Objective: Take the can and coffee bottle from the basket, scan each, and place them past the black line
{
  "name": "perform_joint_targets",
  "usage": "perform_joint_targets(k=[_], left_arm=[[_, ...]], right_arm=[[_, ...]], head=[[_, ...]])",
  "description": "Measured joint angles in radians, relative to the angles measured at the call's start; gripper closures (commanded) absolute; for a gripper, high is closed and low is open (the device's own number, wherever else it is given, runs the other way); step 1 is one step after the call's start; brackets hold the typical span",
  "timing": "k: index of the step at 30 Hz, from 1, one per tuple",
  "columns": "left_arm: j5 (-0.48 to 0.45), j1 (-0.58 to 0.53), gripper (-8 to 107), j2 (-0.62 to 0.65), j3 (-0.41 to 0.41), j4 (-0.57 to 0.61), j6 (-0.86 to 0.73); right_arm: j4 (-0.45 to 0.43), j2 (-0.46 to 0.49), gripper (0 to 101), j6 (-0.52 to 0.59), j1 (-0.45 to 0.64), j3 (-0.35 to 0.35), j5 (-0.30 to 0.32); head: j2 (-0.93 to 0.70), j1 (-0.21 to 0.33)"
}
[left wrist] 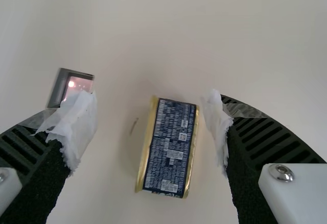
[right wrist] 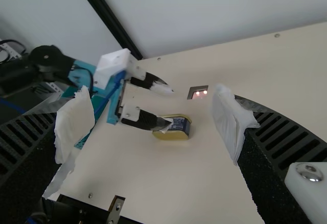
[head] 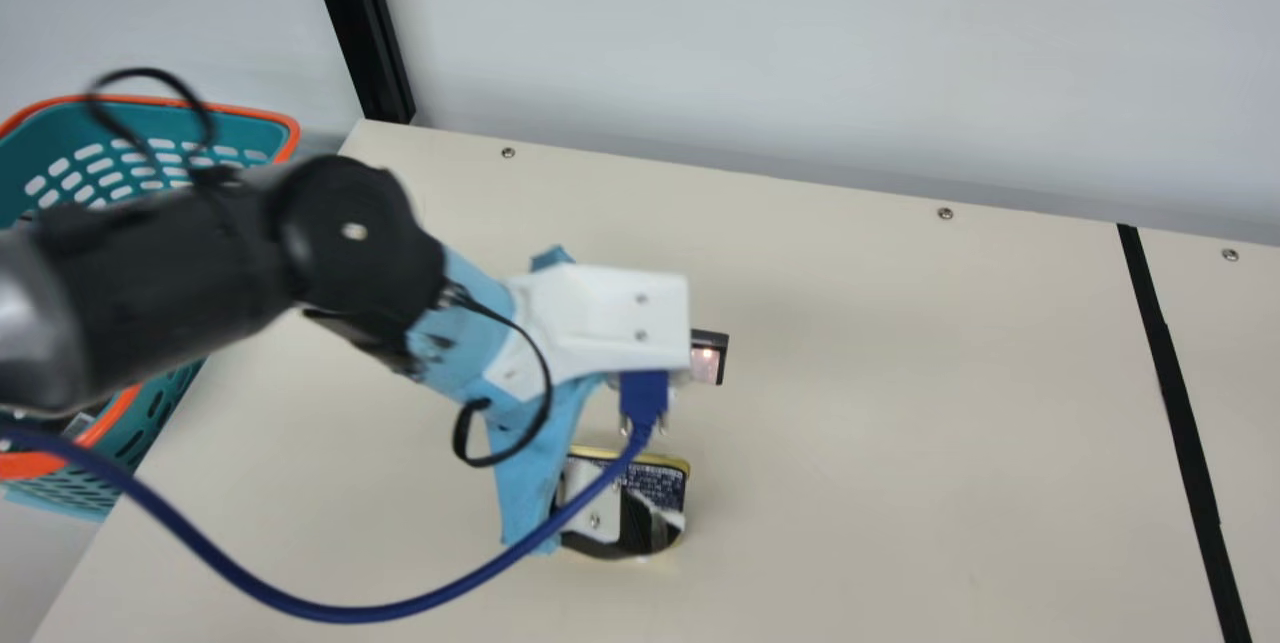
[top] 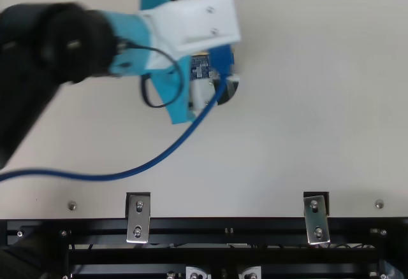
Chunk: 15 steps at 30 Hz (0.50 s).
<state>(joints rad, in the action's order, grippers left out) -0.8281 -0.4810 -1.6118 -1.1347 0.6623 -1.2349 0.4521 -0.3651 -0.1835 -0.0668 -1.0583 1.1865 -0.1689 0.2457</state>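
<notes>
Operator: Where are we on the can (left wrist: 169,147)?

Engineer: Out of the basket (head: 25,466) and on the table (head: 900,423), lying on its side, printed label up, near the lit scanner (head: 708,360) but apart from it. Your left gripper (left wrist: 148,124) is over it, fingers apart, one to each side, nothing clamped.

Operator: Scanned?

Engineer: Can't tell. No view gives you a scan result. Scanner window faces up and so does the label, so if the read is pending I'd expect you to grip, lift and turn the code toward the window. If it's done, next is the carry.

Operator: And the right one?

Engineer: Your right gripper (right wrist: 152,124) has its fingers apart too, with no load. Looks free to you for the far side.

Operator: What's left?

Engineer: For the can, placing at least: it's on the scanner's side of the black line (head: 1182,403). For the coffee bottle, status unknown. There are dark items in the basket, but you can't identify them from here. My call: early, first item in hand-off or scan stage. Watch your grip; the can is narrow between those taped pads and could twist if you close off-centre.
</notes>
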Motion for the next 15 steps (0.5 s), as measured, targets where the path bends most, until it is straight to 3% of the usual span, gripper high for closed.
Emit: perform_joint_targets(k=[2, 4, 10, 15], left_arm=[[0.039, 0.03, 9, 0.052, 0.037, 0.051, -0.018], [0.094, 0.067, 9, 0.115, 0.077, 0.115, -0.041], [0.275, 0.162, 9, 0.293, 0.214, 0.327, -0.121], [0.429, 0.216, 9, 0.443, 0.321, 0.52, -0.209]], right_arm=[[0.008, -0.005, 0, 0.012, -0.014, 0.0, 0.003], [0.018, -0.036, 0, 0.039, -0.035, -0.002, -0.046], [0.012, -0.199, 0, 0.139, -0.127, 0.005, -0.166], [0.016, -0.362, 0, 0.224, -0.208, -0.036, -0.279]], head=[[0.0, 0.0], [0.0, 0.0], [0.0, 0.0], [0.0, 0.0]])
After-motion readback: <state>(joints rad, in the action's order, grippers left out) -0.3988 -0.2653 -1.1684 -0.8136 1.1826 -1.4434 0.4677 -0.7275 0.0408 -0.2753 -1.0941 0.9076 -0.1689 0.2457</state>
